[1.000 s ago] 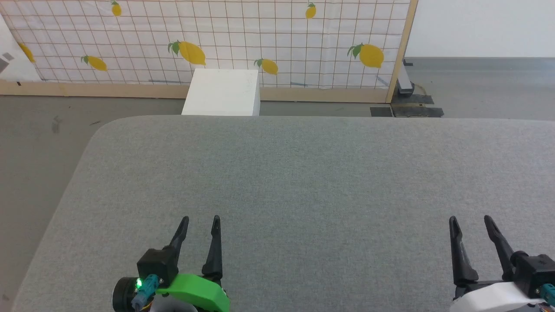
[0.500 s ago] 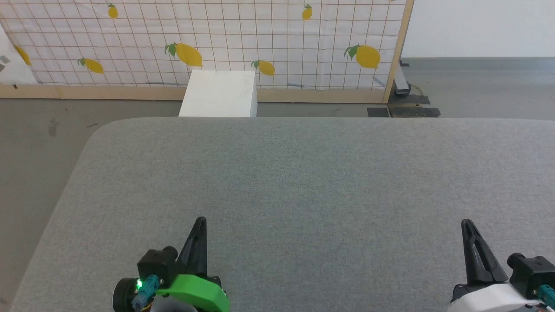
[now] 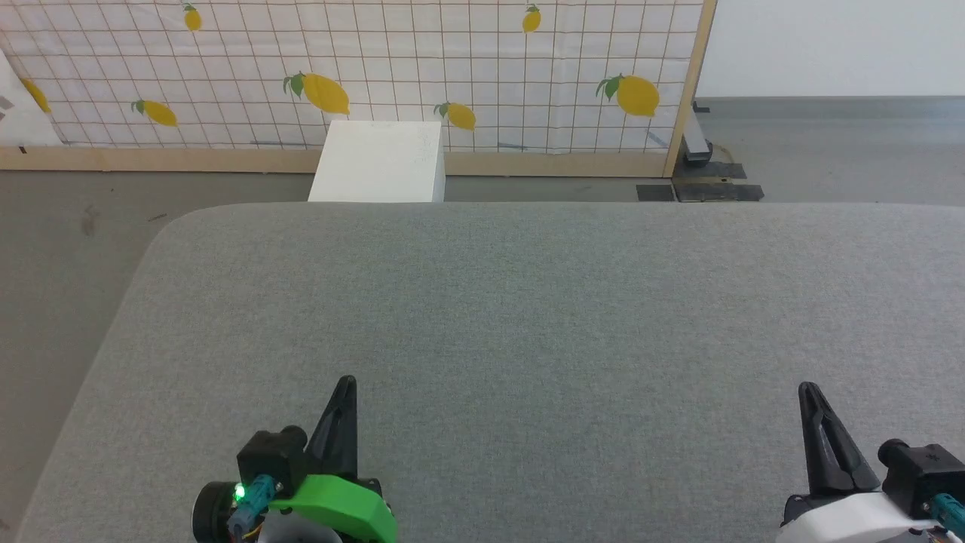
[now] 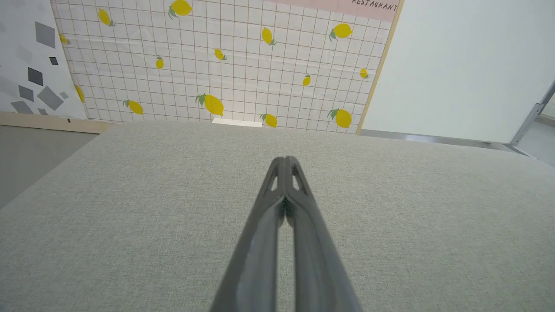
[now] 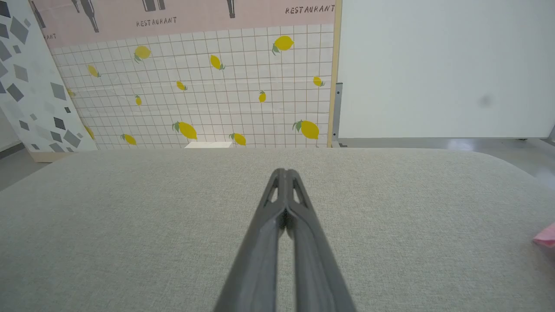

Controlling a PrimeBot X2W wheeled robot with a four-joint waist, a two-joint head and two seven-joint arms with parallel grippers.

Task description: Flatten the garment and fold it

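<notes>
1. Two grippers sit low at the near edge of the gray table (image 3: 528, 286): the left gripper (image 3: 345, 388) and the right gripper (image 3: 808, 392).
2. Both have their fingers pressed tight together. They pinch nothing.
3. Only a small pink bit of the garment (image 5: 545, 237) can be seen. It lies on the table at the right edge of the right wrist view, well apart from both grippers.
4. I think no flattening has begun yet.
5. With its fingers closed, a gripper could only push the cloth. That would bunch it up, not grab it.
6. The cloth seems to lie out toward the table's side, so a hard push could slide it off.
7. Most of the cloth is hidden, so a reach could miss its edge.
</notes>
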